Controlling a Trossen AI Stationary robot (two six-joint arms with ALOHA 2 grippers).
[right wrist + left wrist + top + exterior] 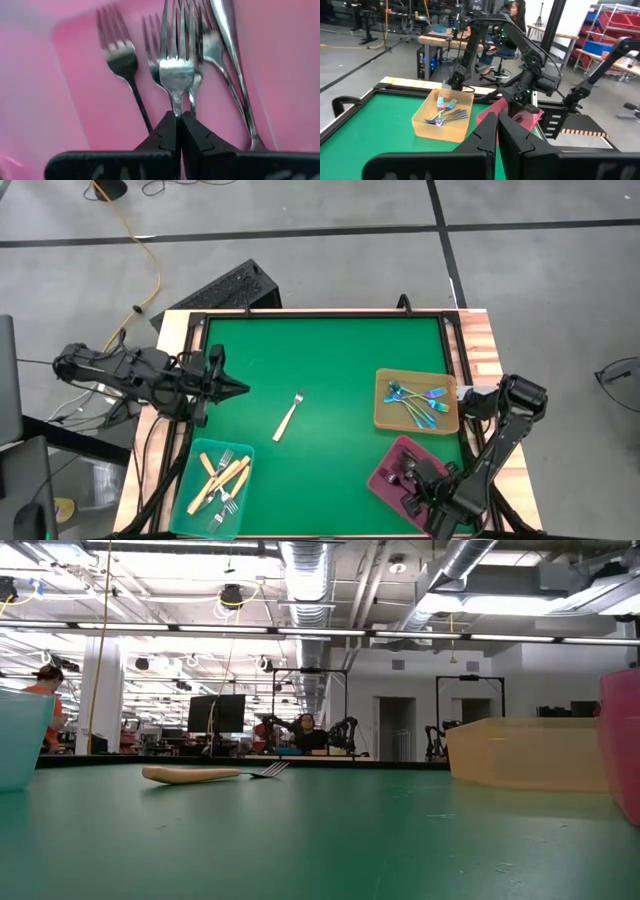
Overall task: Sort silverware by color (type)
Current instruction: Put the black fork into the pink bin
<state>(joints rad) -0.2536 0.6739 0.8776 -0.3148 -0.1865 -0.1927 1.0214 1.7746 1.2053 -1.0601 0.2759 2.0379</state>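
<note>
A cream-handled fork (289,416) (200,774) lies flat on the green mat (330,360), left of its middle. The teal tray (215,485) holds several cream-handled forks. Iridescent forks lie in the tan tray (415,402) (442,120). My right gripper (415,475) (176,116) hangs over the pink tray (400,470), shut on a dark metal fork (176,70); at least three more forks (120,55) lie in that tray. My left gripper (240,388) (497,117) is shut and bare above the mat's left edge, pointing level toward the right. My right gripper pinches the dark fork's neck (176,102), just behind the tines, between its two fingertips. The fingers come from above, slanting steeply down to the fork. The fork is held roughly level over the pink tray; whether the tines touch the tray I cannot tell.
A black frame (320,315) runs round the mat, with wooden table edges outside it. The mat's middle and far part are bare green. A black box stands beyond the far left corner. In the room behind, a person (515,20) sits at a bench.
</note>
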